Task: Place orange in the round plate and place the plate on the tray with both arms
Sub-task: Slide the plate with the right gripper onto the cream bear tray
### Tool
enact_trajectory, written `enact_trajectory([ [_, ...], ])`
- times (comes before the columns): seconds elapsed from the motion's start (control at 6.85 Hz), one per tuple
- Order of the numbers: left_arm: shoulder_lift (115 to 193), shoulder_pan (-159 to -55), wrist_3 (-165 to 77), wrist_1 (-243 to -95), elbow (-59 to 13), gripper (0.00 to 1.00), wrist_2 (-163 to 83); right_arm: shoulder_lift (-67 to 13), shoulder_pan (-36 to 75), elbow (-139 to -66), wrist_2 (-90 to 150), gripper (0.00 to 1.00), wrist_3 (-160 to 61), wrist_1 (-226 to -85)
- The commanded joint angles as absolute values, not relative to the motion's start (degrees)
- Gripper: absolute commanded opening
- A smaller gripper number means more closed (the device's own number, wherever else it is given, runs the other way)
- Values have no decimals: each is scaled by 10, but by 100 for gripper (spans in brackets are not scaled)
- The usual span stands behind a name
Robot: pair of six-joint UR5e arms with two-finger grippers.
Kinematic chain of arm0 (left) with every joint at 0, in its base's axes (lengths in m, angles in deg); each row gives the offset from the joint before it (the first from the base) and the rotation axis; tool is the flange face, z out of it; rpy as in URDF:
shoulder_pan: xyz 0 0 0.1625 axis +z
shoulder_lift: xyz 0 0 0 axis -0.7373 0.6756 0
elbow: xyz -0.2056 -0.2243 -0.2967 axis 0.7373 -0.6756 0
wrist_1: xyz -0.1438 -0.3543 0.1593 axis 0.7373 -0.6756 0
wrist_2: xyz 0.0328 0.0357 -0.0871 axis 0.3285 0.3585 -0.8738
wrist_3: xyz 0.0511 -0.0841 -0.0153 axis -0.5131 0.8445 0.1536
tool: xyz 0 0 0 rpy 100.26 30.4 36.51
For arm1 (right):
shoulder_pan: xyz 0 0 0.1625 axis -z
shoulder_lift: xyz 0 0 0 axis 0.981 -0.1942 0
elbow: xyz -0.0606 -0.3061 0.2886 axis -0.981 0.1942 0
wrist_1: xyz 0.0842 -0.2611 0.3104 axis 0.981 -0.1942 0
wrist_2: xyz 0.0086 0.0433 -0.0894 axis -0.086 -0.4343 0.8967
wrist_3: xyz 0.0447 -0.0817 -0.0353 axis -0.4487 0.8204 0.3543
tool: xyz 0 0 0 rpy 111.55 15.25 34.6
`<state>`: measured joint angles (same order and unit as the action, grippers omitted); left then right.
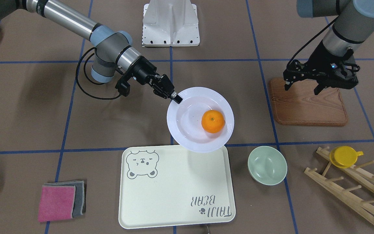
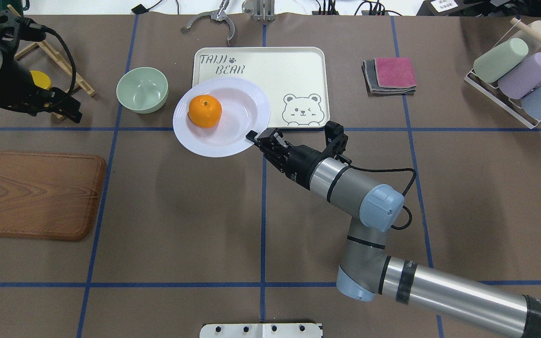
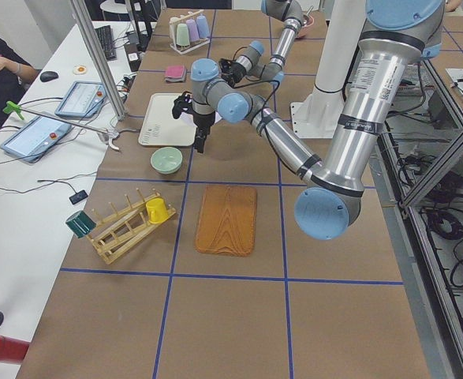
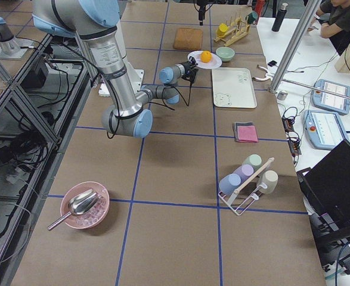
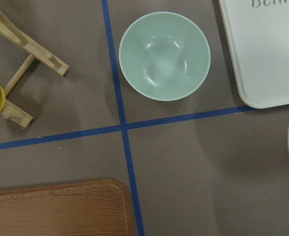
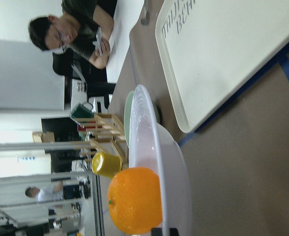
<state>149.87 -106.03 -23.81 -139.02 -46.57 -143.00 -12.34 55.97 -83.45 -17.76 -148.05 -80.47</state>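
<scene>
Brown paper crossed with blue tape lines is covering the counter [image 2: 181, 197] you are working over. Reading the overhead view outward from the robot's side, the right arm [image 2: 345, 188] is reaching in from 5 o'clock. Its right pincer [image 2: 251, 137] is pinching the ridged rim of the round plate [image 2: 237, 123] at the plate's 4 o'clock edge. The orange [image 2: 204, 111] is sitting inside the plate, off centre toward 9 o'clock, on the side away from the grip. The plate's far edge is overlapping the near corner of the tray [image 2: 275, 70], which is lying at 1 o'clock from the plate. Judging by the shadow beneath, the plate is hanging clear of the counter and tilting a little.

So you are mid-carry, with the setting-down not yet done. A one-sided hold on a glossy rim is probably weak, and the fruit will likely roll if the tilt grows. Be moving slowly toward 1 o'clock, levelling the wrist and lifting the low edge over the tray's lip. Lower the plate flat near the middle before letting go.

Farther out at 9 o'clock, past the green bowl [image 2: 142, 89], the left pincer [image 1: 302, 89] is hovering near the wooden board [image 2: 35, 197]. Its fingers are spread, gripping nothing, and it is well apart from the plate. Consider bringing it to the rim's 10 o'clock side for support.
</scene>
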Motion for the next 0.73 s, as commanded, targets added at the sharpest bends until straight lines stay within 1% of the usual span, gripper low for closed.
enact_trajectory([
  [0.0, 1490, -1071, -264, -1391, -461, 98, -1429, -86, 549, -778, -97, 0, -1504, -856],
  [0.29, 1489, -1071, -264, -1391, -459, 98, -1428, -65, 549, -776, -62, 0, -1510, -953],
  [0.58, 1489, -1071, -265, -1391, -457, 98, -1429, -65, 548, -776, -38, 0, -1531, -989],
])
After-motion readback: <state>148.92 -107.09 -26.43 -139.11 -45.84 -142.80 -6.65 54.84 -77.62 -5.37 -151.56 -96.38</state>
